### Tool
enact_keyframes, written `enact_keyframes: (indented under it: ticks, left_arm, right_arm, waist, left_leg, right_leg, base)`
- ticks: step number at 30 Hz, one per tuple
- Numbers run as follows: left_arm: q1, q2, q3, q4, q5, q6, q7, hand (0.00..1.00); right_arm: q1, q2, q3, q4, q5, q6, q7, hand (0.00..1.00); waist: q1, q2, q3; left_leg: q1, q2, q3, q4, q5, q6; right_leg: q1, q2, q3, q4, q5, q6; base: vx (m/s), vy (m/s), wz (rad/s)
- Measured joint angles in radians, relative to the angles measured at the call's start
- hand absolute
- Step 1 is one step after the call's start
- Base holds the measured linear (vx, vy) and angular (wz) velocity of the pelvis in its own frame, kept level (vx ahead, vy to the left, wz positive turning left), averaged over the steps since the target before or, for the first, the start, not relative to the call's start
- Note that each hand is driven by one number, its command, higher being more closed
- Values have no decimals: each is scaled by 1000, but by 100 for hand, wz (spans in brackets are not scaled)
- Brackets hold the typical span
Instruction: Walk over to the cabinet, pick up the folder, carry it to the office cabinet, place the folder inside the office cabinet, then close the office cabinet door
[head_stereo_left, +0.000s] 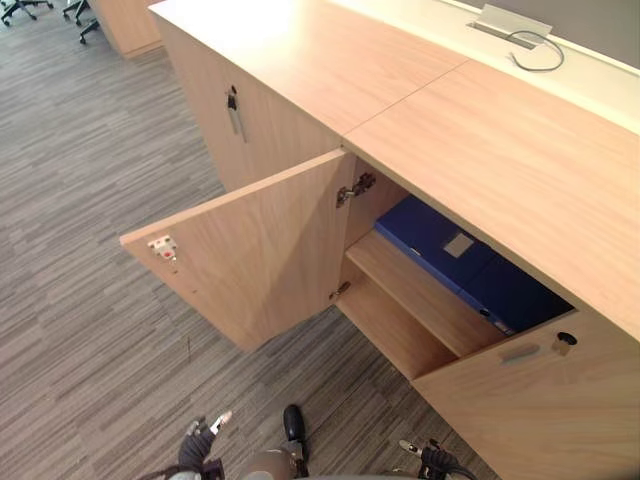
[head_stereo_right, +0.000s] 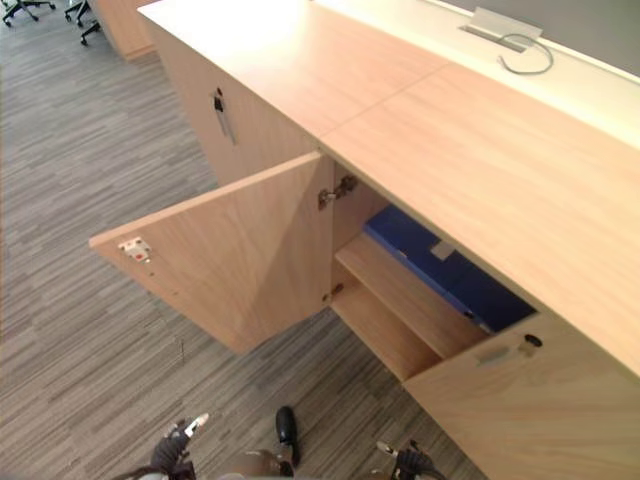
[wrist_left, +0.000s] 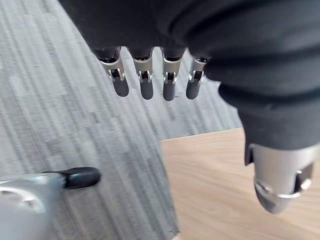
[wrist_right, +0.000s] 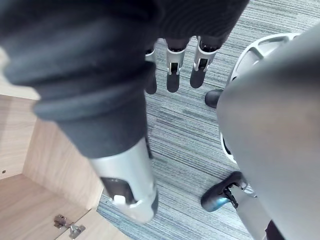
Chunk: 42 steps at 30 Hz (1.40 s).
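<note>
One office cabinet (head_stereo_left: 480, 150) runs from 10 to 4 o'clock across the eye views. Its one open door (head_stereo_left: 260, 250) swings out toward 8 o'clock, baring two shelves (head_stereo_left: 390, 335). One blue folder (head_stereo_left: 425, 235) lies flat on the upper shelf (head_stereo_left: 420, 295), at 3 o'clock from the door. Two hands hang low near 6 o'clock. The left hand (wrist_left: 146, 85) and the right hand (wrist_right: 172, 75) each have straight, spread fingers and hold nothing. The left wrist view adds a wooden panel (wrist_left: 215, 190) past the thumb. The right wrist view adds one hinge (wrist_right: 67, 226).
</note>
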Motion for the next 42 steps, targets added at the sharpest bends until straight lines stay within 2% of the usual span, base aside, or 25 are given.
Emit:
enact_keyframes:
  ticks: [4,6,10,12,15,16,17,18,19,20,22,24,26,28,30,32,37,42]
  left_arm:
    - [-48,14,109,-66,16,24,10,0]
    - [-86,46,154,-69,45,47,22,0]
    - [-151,162,274,-53,194,90,55,0]
    - [-174,226,294,-49,234,106,66,0]
    - [-222,332,298,-24,290,116,66,0]
    - [-252,367,299,-3,294,118,66,0]
    - [-273,386,301,15,295,118,66,0]
    - [-312,423,299,58,297,121,67,0]
    - [-329,438,294,73,297,125,67,0]
    - [-358,447,283,83,297,129,67,0]
    - [-386,445,252,83,289,128,66,0]
    - [-422,440,232,83,282,142,79,0]
    - [-427,441,209,74,280,144,85,0]
    - [-420,439,171,42,269,144,87,0]
    - [-401,437,121,-13,242,144,89,0]
    - [-370,435,76,-44,220,140,81,0]
    - [-268,429,-72,-118,203,139,53,0]
    - [-156,414,-187,-216,212,128,40,0]
  right_arm:
    - [20,0,2,-21,-4,8,14,0]
    - [24,-2,5,-23,-18,13,21,0]
    - [29,-3,41,-23,-40,19,44,0]
    - [37,-3,41,-23,-40,23,49,0]
    - [40,-5,41,-21,-40,25,57,0]
    - [42,-7,40,-19,-39,25,61,0]
    - [42,-6,40,-19,-37,25,65,0]
    - [42,-5,41,-19,-37,25,72,0]
    - [42,-6,41,-19,-37,25,74,0]
    - [45,-10,29,-12,-31,26,77,0]
    - [50,-25,30,0,-30,27,78,0]
    - [60,-55,29,0,-13,27,78,0]
    - [87,-67,25,0,2,27,78,0]
    - [107,-70,21,0,2,26,78,0]
    - [124,-66,21,0,2,26,78,0]
    - [125,-62,21,0,2,26,78,0]
    - [124,-63,19,-1,2,24,78,0]
    - [117,-62,19,-1,2,21,78,0]
  waist:
    - [-2,-3,-15]
    - [-3,-8,-22]
    - [-2,-16,-50]
    - [-1,-17,-69]
    - [0,-12,-83]
    - [0,5,-87]
    - [-1,6,-87]
    - [0,5,-88]
    - [-2,-2,-92]
    - [-6,-8,-98]
    - [-1,11,-114]
    - [-2,45,-121]
    - [5,53,-127]
    - [16,50,-125]
    - [29,35,-124]
    - [32,28,-124]
    - [56,26,-122]
    - [65,26,-122]
  left_leg:
    - [26,8,24,0,-20,-5]
    - [54,14,36,0,-35,-16]
    - [84,35,66,0,-52,-33]
    - [86,45,69,1,-57,-39]
    - [102,75,70,7,-60,-43]
    - [105,104,66,7,-60,-44]
    - [109,117,66,7,-58,-46]
    - [119,134,67,7,-54,-52]
    - [122,133,67,7,-52,-57]
    - [123,125,59,6,-53,-81]
    - [123,146,58,6,-45,-93]
    - [119,165,56,2,-42,-106]
    - [119,168,52,2,-42,-108]
    - [119,165,49,2,-41,-110]
    - [118,156,49,2,-41,-110]
    - [118,145,50,2,-41,-110]
    - [117,122,51,4,-39,-103]
    - [115,105,33,1,-32,-90]
  right_leg:
    - [8,2,25,4,3,-12]
    - [25,3,41,9,-1,-25]
    - [25,10,64,34,-1,-25]
    - [15,14,72,52,-1,-25]
    - [-9,20,77,137,-1,-25]
    - [-45,26,85,196,-28,-40]
    - [-47,38,91,169,-54,-27]
    - [-50,64,93,74,-53,-29]
    - [-57,73,95,27,-29,-42]
    - [-72,69,103,6,39,-9]
    - [-76,86,107,2,36,-14]
    - [-76,107,107,-8,34,-17]
    - [-72,111,105,-10,33,-20]
    - [-71,109,105,-10,33,-20]
    - [-71,101,106,-10,37,-17]
    - [-69,89,105,-10,42,-10]
    - [-67,68,104,-16,62,1]
    - [-60,46,88,-17,69,8]
  base:
    - [46,-15,-24]
    - [45,-18,-21]
    - [53,-23,-23]
    - [51,-17,-9]
    - [47,-16,-5]
    - [44,-36,-4]
    - [8,-92,-6]
    - [-13,-78,-2]
    - [-79,-105,11]
    - [-77,-58,8]
    - [-60,-108,-4]
    - [-54,-147,-4]
    - [-30,-53,6]
    - [-22,-5,8]
    - [-24,42,5]
    - [-17,57,5]
    - [-30,54,3]
    - [-70,48,12]
